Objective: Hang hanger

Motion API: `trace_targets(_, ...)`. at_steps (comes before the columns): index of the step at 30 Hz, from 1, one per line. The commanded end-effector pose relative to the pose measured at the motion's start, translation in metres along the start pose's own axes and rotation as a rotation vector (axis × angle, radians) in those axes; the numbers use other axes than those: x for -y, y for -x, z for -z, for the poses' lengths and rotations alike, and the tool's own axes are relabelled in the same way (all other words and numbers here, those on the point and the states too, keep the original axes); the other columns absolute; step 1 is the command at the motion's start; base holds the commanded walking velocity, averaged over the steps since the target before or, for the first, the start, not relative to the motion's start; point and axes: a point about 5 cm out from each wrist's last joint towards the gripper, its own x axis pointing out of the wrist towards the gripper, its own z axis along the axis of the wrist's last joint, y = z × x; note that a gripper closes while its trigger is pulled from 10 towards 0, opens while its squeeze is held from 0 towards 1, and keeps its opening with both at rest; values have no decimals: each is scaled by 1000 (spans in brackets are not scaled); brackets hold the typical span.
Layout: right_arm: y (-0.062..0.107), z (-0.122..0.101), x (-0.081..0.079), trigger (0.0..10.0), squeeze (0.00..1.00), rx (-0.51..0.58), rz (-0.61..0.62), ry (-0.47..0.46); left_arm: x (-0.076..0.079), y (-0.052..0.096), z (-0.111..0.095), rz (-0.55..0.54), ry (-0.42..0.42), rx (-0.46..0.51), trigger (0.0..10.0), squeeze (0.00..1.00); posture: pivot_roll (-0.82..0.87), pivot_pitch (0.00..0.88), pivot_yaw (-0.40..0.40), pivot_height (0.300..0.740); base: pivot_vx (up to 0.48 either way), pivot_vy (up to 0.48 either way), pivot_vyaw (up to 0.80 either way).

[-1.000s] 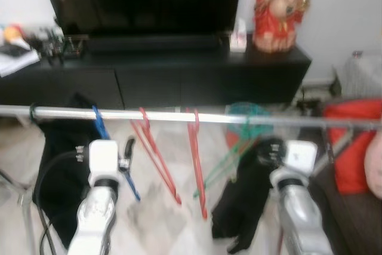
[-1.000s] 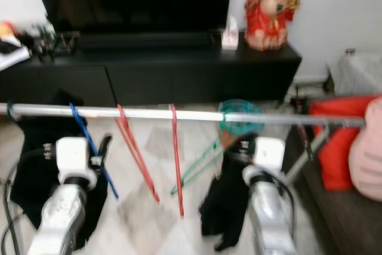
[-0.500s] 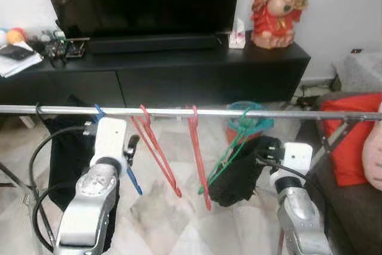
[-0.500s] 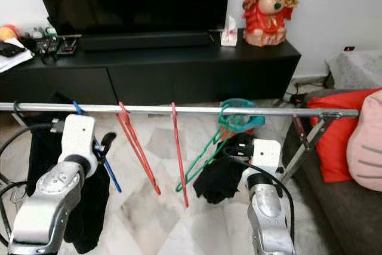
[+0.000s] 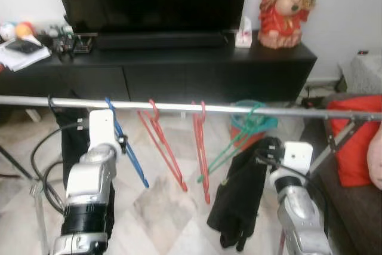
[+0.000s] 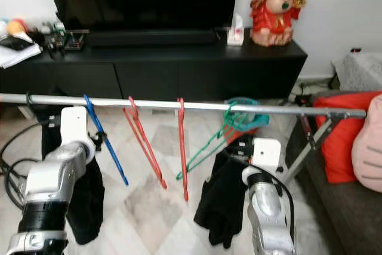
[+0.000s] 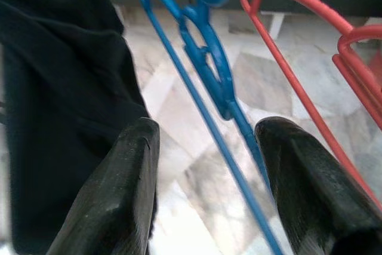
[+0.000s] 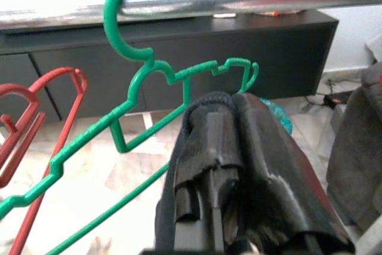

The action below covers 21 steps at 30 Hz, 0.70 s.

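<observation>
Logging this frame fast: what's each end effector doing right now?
Left end effector: open, fingers either side of the blue hanger.
Right end effector: shut on the black garment, beside the green hanger.

Left gripper [image 7: 206, 147] fingers spread apart; blue hanger [image 7: 209, 70] between them. Black garment [image 7: 54, 82] beside; red hangers [image 7: 310, 46] opposite, above marble floor [image 7: 179, 147].

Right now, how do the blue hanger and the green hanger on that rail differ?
The blue hanger hangs bare between the open fingers of the left gripper; the green hanger has black cloth beside it, held by the right gripper. Blue sits toward the rail's left, green toward its right. Both hook over it.
</observation>
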Motion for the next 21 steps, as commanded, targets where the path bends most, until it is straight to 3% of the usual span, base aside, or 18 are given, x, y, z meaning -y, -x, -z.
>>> trace_targets(1,-6,-13,-1,10000,0,49,-7,3,2,-7,6,-4,2,-31,10000,0,-38,0,-15,740,0,0,0)
trace_targets(8,-5,-13,-2,10000,0,46,-21,3,8,-20,13,-7,-39,-75,10000,0,-45,0,-18,740,0,0,0)
trace_targets(14,-7,-14,-6,10000,0,48,-35,0,15,-28,18,-42,-73,-58,10000,0,-50,0,-24,740,0,0,0)
trace_targets(18,-8,-16,-6,10000,0,55,-38,-2,21,-30,11,-42,-104,-12,10000,0,-58,0,-17,740,0,0,0)
trace_targets(21,-8,-15,-6,10000,0,56,-37,-4,23,-33,-1,-61,-139,81,10000,0,-61,0,-14,740,0,0,0)
